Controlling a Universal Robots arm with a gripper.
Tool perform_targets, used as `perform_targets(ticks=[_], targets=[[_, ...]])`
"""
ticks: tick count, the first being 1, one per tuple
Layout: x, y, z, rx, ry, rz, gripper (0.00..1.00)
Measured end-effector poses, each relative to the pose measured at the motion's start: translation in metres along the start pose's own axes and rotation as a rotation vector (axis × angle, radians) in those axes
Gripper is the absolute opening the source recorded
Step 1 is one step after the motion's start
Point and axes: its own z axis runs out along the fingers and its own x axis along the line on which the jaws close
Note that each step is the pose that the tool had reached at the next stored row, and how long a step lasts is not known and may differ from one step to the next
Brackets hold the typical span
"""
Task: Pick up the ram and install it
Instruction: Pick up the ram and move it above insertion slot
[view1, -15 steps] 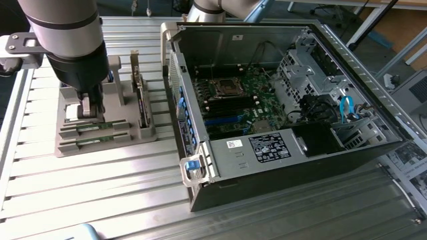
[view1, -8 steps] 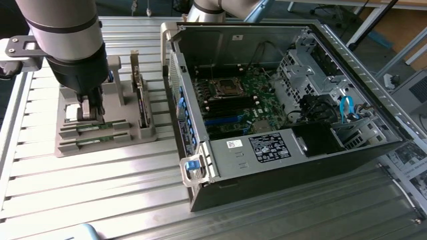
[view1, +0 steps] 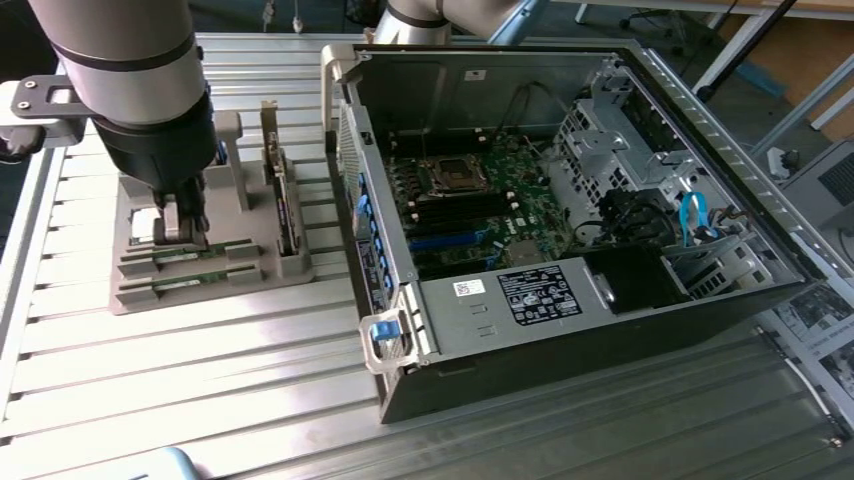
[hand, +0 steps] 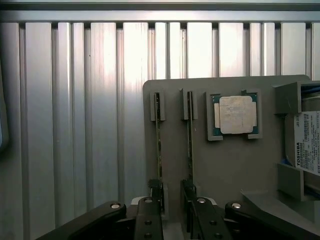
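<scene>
Two ram sticks stand on edge in slots of a grey holder (hand: 235, 170). In the wrist view they show edge-on as thin green lines, one ram stick (hand: 159, 145) beside the other (hand: 190, 145). In the exterior view the ram (view1: 187, 257) lies in the holder (view1: 134, 300) left of the computer case. My gripper (view1: 178, 228) hangs just over the holder's ram slots. It is open, and its black fingertips (hand: 148, 220) sit over the near ends of the two sticks. My gripper (hand: 173, 220) holds nothing.
The open computer case (view1: 400, 340) lies on the ribbed metal table (view1: 200, 380), its motherboard (view1: 467, 200) facing up. On the holder also sit a square silver processor (hand: 236, 115), a hard drive (hand: 305, 142) and an upright card (view1: 280, 190).
</scene>
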Motion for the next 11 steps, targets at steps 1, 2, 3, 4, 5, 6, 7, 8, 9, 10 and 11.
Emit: perform_targets(ticks=[1, 2, 3, 4, 5, 6, 7, 8, 9, 10, 11], targets=[[0.0, 0.0001, 0.0004, 0.0, 0.0, 0.0, 0.3], [0.0, 0.0002, 0.0009, 0.0001, 0.0, 0.0, 0.3], [0.0, 0.0002, 0.0013, 0.0, 0.0, 0.0, 0.3], [0.0, 0.0002, 0.0016, -0.0001, 0.0001, 0.0, 0.3], [0.0, 0.0002, 0.0019, 0.0, 0.0, 0.0, 0.3], [0.0, 0.0002, 0.0021, 0.0001, 0.0, 0.0, 0.3], [0.0, 0.0002, 0.0024, 0.0, 0.0, 0.0, 0.3], [0.0, 0.0002, 0.0027, 0.0, 0.0, 0.0, 0.3], [0.0, 0.0002, 0.0031, 0.0, 0.0, 0.0, 0.3], [0.0, 0.0002, 0.0033, 0.0, 0.0, 0.0, 0.3], [0.0, 0.0002, 0.0036, 0.0001, 0.0, 0.0, 0.3]])
